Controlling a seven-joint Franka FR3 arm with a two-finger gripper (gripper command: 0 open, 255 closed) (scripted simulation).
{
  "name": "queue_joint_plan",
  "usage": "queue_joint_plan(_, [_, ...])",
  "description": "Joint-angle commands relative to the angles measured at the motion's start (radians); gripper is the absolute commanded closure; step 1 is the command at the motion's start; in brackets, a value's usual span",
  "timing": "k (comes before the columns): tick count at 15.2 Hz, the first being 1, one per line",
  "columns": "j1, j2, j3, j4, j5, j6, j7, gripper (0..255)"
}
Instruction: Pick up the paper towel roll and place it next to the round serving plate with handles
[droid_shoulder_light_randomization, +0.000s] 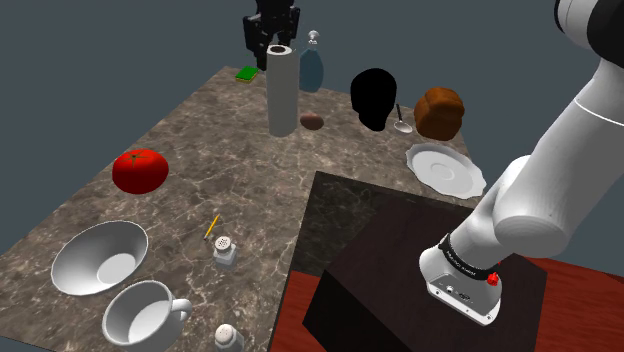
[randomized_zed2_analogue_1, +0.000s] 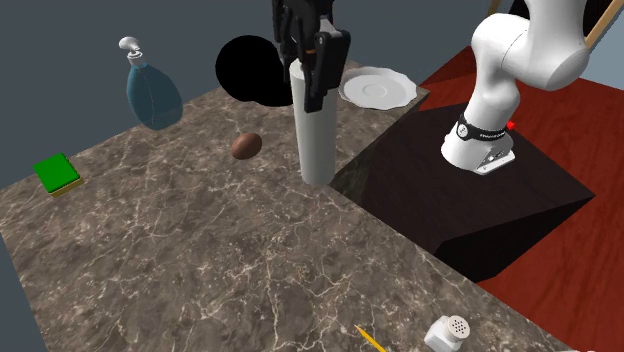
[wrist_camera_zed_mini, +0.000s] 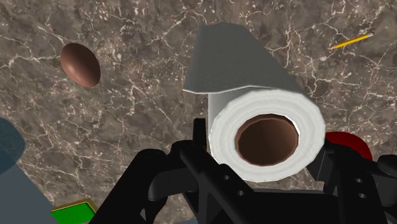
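Note:
The paper towel roll (droid_shoulder_light_randomization: 282, 95) (randomized_zed2_analogue_1: 317, 130) is a tall pale grey cylinder standing upright near the far side of the marble counter. My gripper (droid_shoulder_light_randomization: 272, 42) (randomized_zed2_analogue_1: 314, 68) comes down on its top end, shut on it. In the wrist view the black fingers clasp the roll (wrist_camera_zed_mini: 264, 127), whose brown core faces the camera; my gripper (wrist_camera_zed_mini: 264, 153) sits around it. I cannot tell whether its base touches the counter. The white wavy-rimmed plate (droid_shoulder_light_randomization: 445, 168) (randomized_zed2_analogue_1: 378, 88) lies apart from the roll, towards the shoulder view's right.
A brown oval thing (droid_shoulder_light_randomization: 312, 121) (randomized_zed2_analogue_1: 246, 146) lies beside the roll; a blue soap bottle (randomized_zed2_analogue_1: 152, 90) and a green sponge (randomized_zed2_analogue_1: 55, 172) stand further off. A round black thing (droid_shoulder_light_randomization: 375, 97), bread (droid_shoulder_light_randomization: 440, 112) and a spoon (droid_shoulder_light_randomization: 402, 122) flank the plate. Tomato (droid_shoulder_light_randomization: 139, 170), bowl (droid_shoulder_light_randomization: 98, 257), mug (droid_shoulder_light_randomization: 145, 315) and shaker (droid_shoulder_light_randomization: 226, 250) lie nearer.

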Motion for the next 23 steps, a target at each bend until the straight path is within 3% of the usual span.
queue_joint_plan(1, [0.001,0.006,0.000,0.033,-0.001,-0.028,-0.001,255])
queue_joint_plan(19, [0.024,0.114,0.009,0.426,-0.029,-0.315,-0.004,255])
queue_joint_plan(23, [-0.041,-0.041,-0.026,0.222,0.014,-0.258,-0.086,255])
